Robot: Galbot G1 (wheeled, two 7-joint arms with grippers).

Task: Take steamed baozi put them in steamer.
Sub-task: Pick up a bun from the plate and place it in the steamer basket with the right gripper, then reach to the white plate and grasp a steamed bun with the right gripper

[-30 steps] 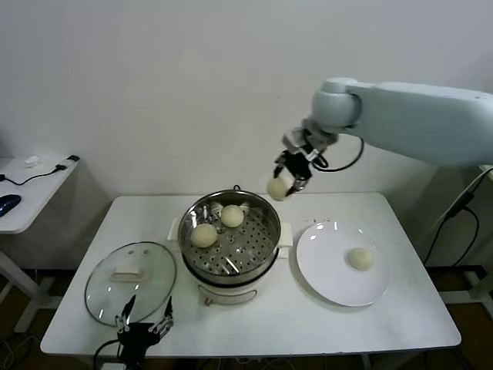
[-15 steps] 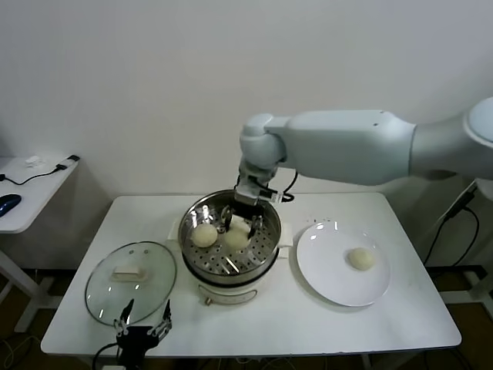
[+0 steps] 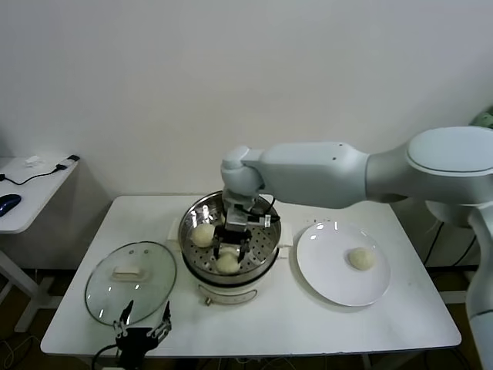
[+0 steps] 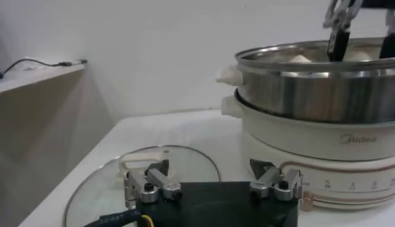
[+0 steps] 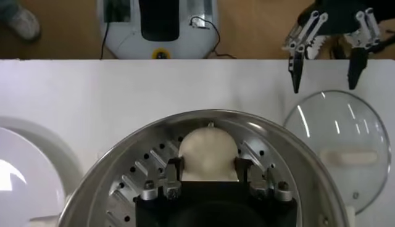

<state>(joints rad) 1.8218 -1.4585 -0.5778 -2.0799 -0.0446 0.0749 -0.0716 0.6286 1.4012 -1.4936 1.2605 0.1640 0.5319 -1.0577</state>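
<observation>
The steamer (image 3: 194, 262) stands mid-table, a shiny pot with a perforated tray on a cream base. My right gripper (image 3: 229, 253) reaches down into it, opening around a steamed baozi (image 3: 227, 264) that sits on the tray near the front rim. In the right wrist view that baozi (image 5: 208, 153) fills the gap between the fingers of the gripper (image 5: 208, 171). A second baozi (image 3: 203, 234) lies at the tray's left. Another baozi (image 3: 360, 258) rests on the white plate (image 3: 323, 270). My left gripper (image 3: 143, 322) hangs open at the table's front edge.
A round glass lid (image 3: 131, 279) lies flat to the left of the steamer, right behind the left gripper (image 4: 210, 176). The right arm spans above the plate and the table's right half. A side table with cables (image 3: 31, 173) stands far left.
The right arm swung left from above the plate side and lowered its baozi into the steamer, ending at the tray's front. The left arm stayed put.
</observation>
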